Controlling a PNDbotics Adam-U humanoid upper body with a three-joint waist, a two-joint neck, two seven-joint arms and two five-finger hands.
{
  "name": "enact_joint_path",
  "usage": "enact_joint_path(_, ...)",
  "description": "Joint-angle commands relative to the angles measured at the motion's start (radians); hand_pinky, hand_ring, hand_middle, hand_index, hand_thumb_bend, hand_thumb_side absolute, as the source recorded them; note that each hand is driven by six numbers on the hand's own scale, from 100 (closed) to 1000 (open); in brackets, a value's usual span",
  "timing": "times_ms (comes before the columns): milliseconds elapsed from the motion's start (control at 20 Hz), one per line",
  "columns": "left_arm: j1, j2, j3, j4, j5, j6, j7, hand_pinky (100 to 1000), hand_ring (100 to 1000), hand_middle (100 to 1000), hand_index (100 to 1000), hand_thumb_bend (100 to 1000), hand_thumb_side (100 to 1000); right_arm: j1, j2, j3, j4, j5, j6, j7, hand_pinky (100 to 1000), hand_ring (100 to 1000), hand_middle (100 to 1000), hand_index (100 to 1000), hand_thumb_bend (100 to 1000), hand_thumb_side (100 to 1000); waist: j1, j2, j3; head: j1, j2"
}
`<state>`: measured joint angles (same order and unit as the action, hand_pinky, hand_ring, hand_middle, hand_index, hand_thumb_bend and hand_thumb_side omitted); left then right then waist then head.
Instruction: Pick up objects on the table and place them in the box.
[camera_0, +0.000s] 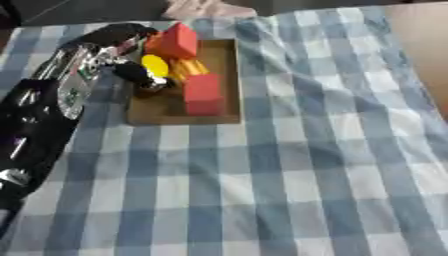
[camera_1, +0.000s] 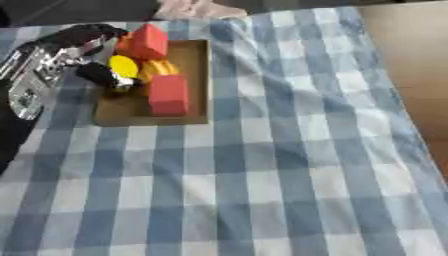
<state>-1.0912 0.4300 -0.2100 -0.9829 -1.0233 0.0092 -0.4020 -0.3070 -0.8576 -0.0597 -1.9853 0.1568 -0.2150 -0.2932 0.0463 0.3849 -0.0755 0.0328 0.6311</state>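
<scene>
A yellow piece (camera_0: 155, 65) is pinched by the left hand (camera_0: 131, 70) over the box (camera_0: 226, 85), beside red blocks (camera_0: 203, 94). More bare table (camera_1: 411, 65) gets shown in the right eye view.

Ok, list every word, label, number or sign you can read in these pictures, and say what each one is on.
None can be read.
The red blocks, the yellow piece and the box show plain faces with no print.
The checked cloth bears only its pattern.
The left hand and its arm show shiny blurred patches; any marking there is too blurred to read.
</scene>
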Motion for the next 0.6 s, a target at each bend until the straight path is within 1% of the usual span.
enact_joint_path(50,-0.022,0.012,0.015,-0.018,-0.006,-0.025,-0.001,971,983,902,1000,750,584,-0.004,-0.019,-0.007,-0.015,-0.004,0.001,0.004,851,827,660,842,100,579,-0.006,-0.025,-0.001,-0.003,-0.008)
enact_joint_path(100,-0.021,0.013,0.014,-0.024,-0.001,-0.030,-0.001,967,980,898,1000,739,587,-0.004,-0.018,-0.007,-0.015,-0.005,0.001,0.004,851,827,660,842,100,579,-0.006,-0.026,0.000,-0.004,-0.007)
enact_joint_path(200,-0.019,0.016,0.013,-0.045,0.011,-0.037,0.002,958,973,892,987,680,593,-0.002,-0.018,-0.006,-0.015,-0.005,0.003,0.005,852,827,659,842,100,579,-0.006,-0.027,0.001,-0.005,-0.007)
enact_joint_path(450,-0.013,0.031,0.004,-0.136,0.051,-0.032,0.014,941,953,872,961,569,587,0.000,-0.019,-0.005,-0.015,-0.007,0.003,0.008,852,827,660,843,100,578,-0.006,-0.031,0.004,-0.008,-0.006)
enact_joint_path(600,-0.009,0.046,0.007,-0.219,0.075,-0.017,0.026,913,917,841,910,390,545,0.002,-0.020,-0.005,-0.015,-0.007,0.003,0.008,851,827,661,843,100,576,-0.007,-0.035,0.007,-0.009,-0.005)
